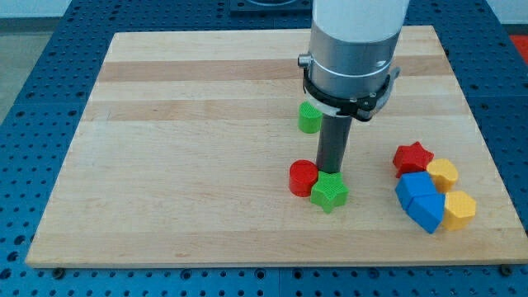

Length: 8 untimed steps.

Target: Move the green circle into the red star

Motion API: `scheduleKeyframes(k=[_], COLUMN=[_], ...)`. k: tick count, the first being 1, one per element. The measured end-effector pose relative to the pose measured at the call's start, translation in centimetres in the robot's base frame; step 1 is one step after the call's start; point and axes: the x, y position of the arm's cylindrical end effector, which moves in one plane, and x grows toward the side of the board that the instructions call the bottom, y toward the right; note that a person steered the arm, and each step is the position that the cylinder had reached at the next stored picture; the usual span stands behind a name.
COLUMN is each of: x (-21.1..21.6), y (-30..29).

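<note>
The green circle sits near the board's middle, partly hidden behind the arm's grey housing. The red star lies at the view's right, well apart from it. My tip is the lower end of the dark rod. It stands below the green circle, touching or just above the top edge of a green star. A red circle sits just left of the tip, against the green star.
Right of the red star lies a yellow block. Below it are two blue blocks and another yellow block, all bunched together. The wooden board rests on a blue perforated table.
</note>
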Motion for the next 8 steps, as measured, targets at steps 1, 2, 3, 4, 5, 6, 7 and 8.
scheduleKeyframes(k=[1, 2, 3, 4, 5, 6, 7, 8], x=[-1.1, -3.1, -4.9, -6.9, -8.7, -9.4, -7.3, -3.8], y=[-1.5, -3.0, -4.6, -6.0, -6.0, -3.9, -2.6, -0.5])
